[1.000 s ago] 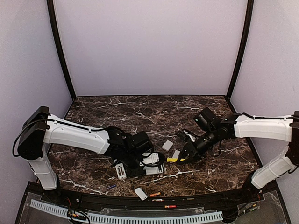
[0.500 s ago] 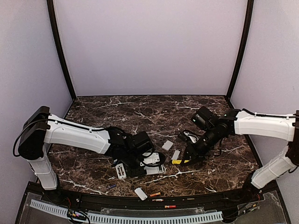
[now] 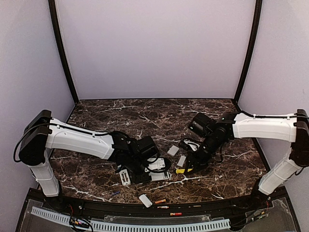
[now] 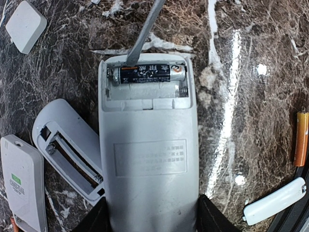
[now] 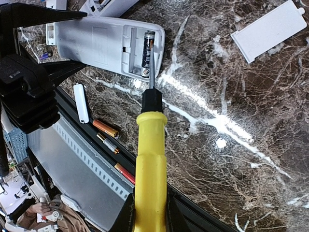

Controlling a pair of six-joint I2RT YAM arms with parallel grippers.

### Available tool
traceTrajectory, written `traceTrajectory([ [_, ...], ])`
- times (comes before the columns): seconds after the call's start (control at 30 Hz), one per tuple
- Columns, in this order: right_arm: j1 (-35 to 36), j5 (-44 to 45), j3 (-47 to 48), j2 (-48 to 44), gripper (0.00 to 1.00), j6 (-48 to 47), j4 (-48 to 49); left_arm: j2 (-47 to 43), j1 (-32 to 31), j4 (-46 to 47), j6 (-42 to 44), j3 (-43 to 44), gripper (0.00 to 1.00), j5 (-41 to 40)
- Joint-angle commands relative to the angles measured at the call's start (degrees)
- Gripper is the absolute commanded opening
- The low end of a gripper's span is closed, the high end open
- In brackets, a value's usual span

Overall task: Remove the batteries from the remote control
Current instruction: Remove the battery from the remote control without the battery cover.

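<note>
Right pincer pinched screwdriver, tip at battery end, frame top. Left pincer clamped remote. Step needed a slow, shallow pry, remote pinned flat.

readable text: none | battery in remote control: pale print on dark wrap, too small to read | remote control back: embossed label panel, lines blurred | white casing at lower left: green sticker, illegible

One battery lies in the bay of the remote, the tip of the screwdriver at its end; loose batteries lie along the near edge of the table.
</note>
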Motion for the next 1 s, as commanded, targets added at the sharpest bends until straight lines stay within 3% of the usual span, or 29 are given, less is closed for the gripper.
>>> traceTrajectory([
  [0.0,1.4,4.2,2.8,2.4,0.00,-1.1,-3.6,0.6,-0.1,-1.5,-0.1,0.8,0.16,0.3],
  [0.2,2.7,8.7,6.1,5.6,0.00,-1.1,-8.4,0.7,-0.1,-1.4,-0.1,0.8,0.16,0.4],
  [0.6,2.6,-7.4,3.6,7.6,0.00,-0.7,5.2,1.1,-0.1,-1.3,-0.2,0.8,0.16,0.7],
  [0.97,0.0,-8.6,-0.9,0.9,0.00,2.5,9.2,1.2,-0.1,-1.5,-0.3,1.1,0.16,0.4],
])
